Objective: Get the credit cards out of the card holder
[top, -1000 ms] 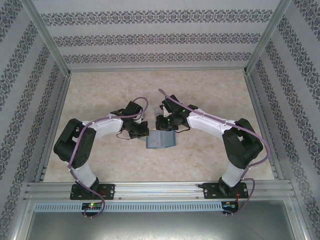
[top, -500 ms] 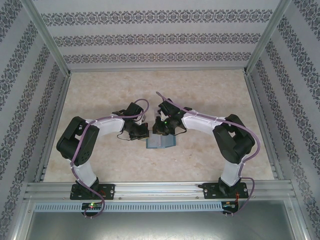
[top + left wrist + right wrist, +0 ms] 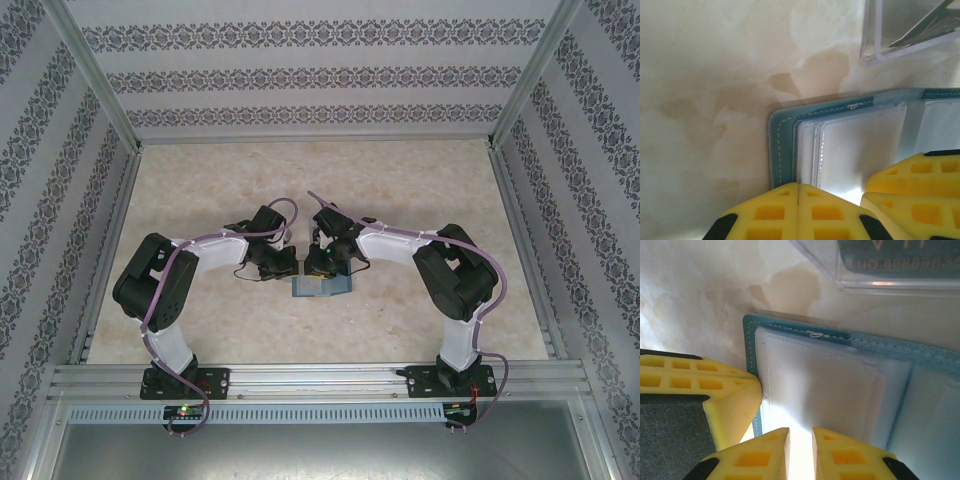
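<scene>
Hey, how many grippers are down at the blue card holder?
2. The left gripper, shut, is at the left edge of the card holder. The right gripper, fingers slightly apart, is right beside it over the holder's open inside.

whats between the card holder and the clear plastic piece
Only a bare strip of table separates the card holder from the clear plastic piece, plain in the left wrist view.

- Right wrist view, far right: a row of pale raised characters stands on the dark credit card [image 3: 895, 252] seen through the clear plastic piece [image 3: 840, 280]. It reads roughly "NO 8888 8…", with the end cut off by the picture's edge.
- Above that row are larger pale strokes, cropped and unreadable.
- Left wrist view, far right: gold marks on the credit card [image 3: 932, 27] are too blurred to read.
</scene>
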### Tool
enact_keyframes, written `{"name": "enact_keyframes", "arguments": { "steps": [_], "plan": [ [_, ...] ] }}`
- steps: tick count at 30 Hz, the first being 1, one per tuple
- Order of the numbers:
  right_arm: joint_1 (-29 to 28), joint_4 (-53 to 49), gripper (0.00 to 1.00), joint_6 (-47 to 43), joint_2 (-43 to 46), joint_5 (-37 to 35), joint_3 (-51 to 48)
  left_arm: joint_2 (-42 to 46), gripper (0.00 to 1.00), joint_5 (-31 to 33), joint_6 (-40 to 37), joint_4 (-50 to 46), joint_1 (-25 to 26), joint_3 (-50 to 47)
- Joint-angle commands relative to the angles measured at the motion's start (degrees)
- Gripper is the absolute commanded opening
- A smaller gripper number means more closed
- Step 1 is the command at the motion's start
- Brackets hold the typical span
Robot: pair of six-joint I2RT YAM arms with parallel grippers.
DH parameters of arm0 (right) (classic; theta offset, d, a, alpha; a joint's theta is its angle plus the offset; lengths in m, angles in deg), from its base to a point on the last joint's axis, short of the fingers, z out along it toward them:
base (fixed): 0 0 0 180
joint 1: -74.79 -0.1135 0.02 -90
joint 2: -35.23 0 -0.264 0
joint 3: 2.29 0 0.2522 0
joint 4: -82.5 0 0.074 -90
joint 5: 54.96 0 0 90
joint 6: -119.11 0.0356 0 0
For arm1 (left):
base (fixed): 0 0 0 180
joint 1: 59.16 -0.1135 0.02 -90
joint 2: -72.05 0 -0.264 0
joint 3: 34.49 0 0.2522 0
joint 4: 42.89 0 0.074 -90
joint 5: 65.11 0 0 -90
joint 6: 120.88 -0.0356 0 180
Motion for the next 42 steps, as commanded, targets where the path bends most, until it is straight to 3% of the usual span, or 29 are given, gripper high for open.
{"name": "enact_keyframes", "arguments": {
  "steps": [1,10,27,37,42],
  "plan": [
    [-0.71,-3.76,0.21,-0.53,-1.37,-1.75,1.78,-0.13,0.0,-0.14,-0.25,0.06,-0.65,-1.34],
    [-0.97,-9.63,0.27,-2.88,-2.85,-5.49,3.52,-0.13,0.0,-0.29,-0.08,0.29,-0.55,-1.3],
    [-1.18,-11.43,0.42,-4.12,-2.8,-7.0,4.37,0.15,0.0,-0.51,0.23,0.19,-0.64,-0.91],
    [-1.13,-11.23,0.58,-4.64,-3.42,-6.75,4.68,0.31,0.0,-0.5,0.27,0.62,-0.59,-1.27],
    [-1.15,-11.37,0.61,-4.68,-4.15,-7.17,4.87,0.47,0.0,-0.49,0.22,0.67,-0.62,-1.52]
  ]
}}
